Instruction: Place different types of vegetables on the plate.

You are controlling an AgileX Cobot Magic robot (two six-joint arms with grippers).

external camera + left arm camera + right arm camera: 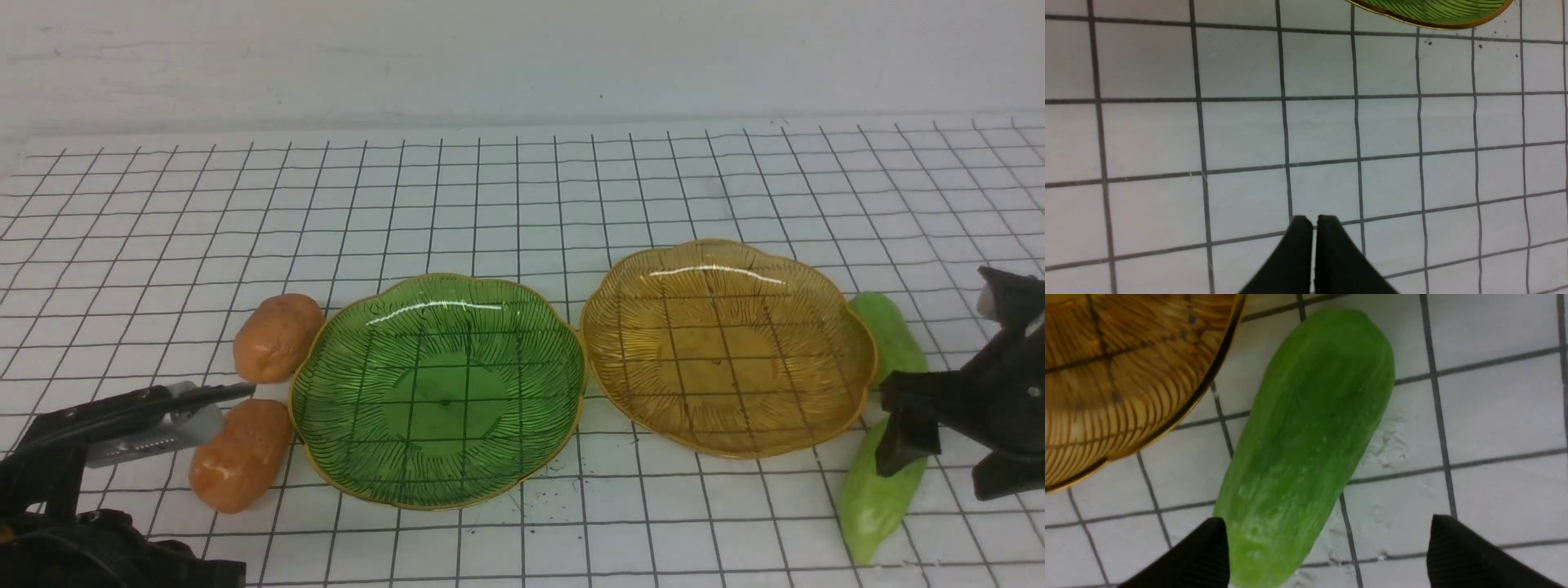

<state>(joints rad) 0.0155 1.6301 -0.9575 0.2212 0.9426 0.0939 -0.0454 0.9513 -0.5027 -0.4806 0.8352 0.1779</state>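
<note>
Two orange-brown potato-like vegetables (277,337) (241,455) lie on the table left of an empty green plate (437,392). Two light-green gourd-like vegetables lie right of an empty amber plate (727,347), one farther back (891,339) and one nearer (873,498). My right gripper (939,465) hangs open over the nearer gourd. In the right wrist view that gourd (1306,437) lies on the table beside the amber plate's rim (1216,375), its end close to one finger of the open right gripper (1329,522). My left gripper (237,394) is shut and empty beside the near potato; the left wrist view shows the gripper (1314,218) over bare grid.
The table wears a white cloth with a black grid, and a white wall stands behind it. The green plate's rim (1433,16) shows at the edge of the left wrist view. The two plates nearly touch each other.
</note>
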